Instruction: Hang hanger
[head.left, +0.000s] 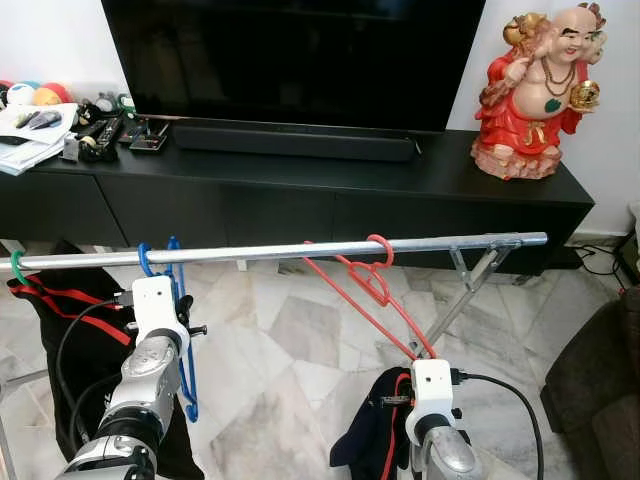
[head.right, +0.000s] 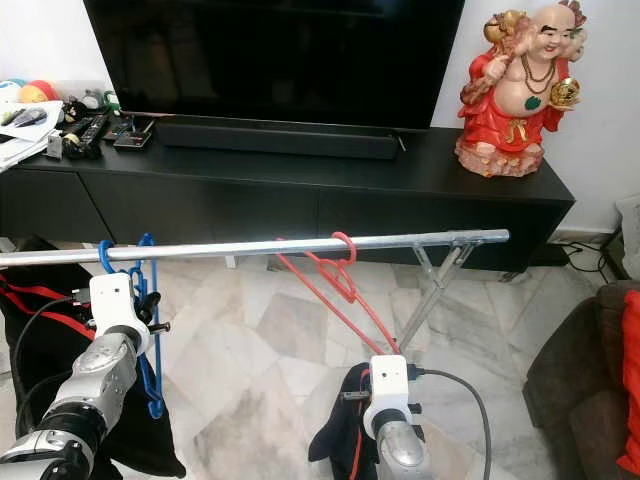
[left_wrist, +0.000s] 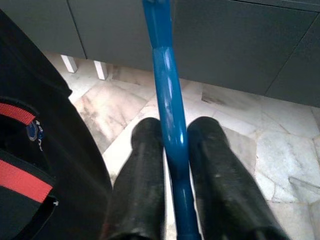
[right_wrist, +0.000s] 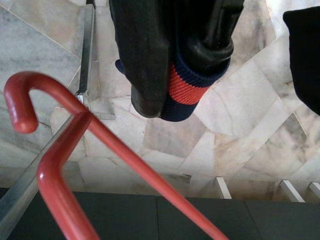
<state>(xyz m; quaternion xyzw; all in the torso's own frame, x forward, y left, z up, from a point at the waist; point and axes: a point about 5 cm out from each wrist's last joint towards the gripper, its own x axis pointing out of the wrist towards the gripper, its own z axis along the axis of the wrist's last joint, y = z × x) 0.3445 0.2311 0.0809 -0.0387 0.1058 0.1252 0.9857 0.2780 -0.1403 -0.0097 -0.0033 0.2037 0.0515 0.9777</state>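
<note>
A red figurine (head.left: 535, 95) and what looks like remotes (head.left: 105, 133) sit on the black TV cabinet (head.left: 330, 205).

Black TV cabinet (head.left: 300, 190) against white wall (head.left: 50, 40), marble floor (head.left: 280, 380)

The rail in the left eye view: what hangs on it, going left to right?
Green hook → blue hanger, gripped by the left end effector → red hanger, hooked on the rail; the right end effector holds a garment under it.
</note>
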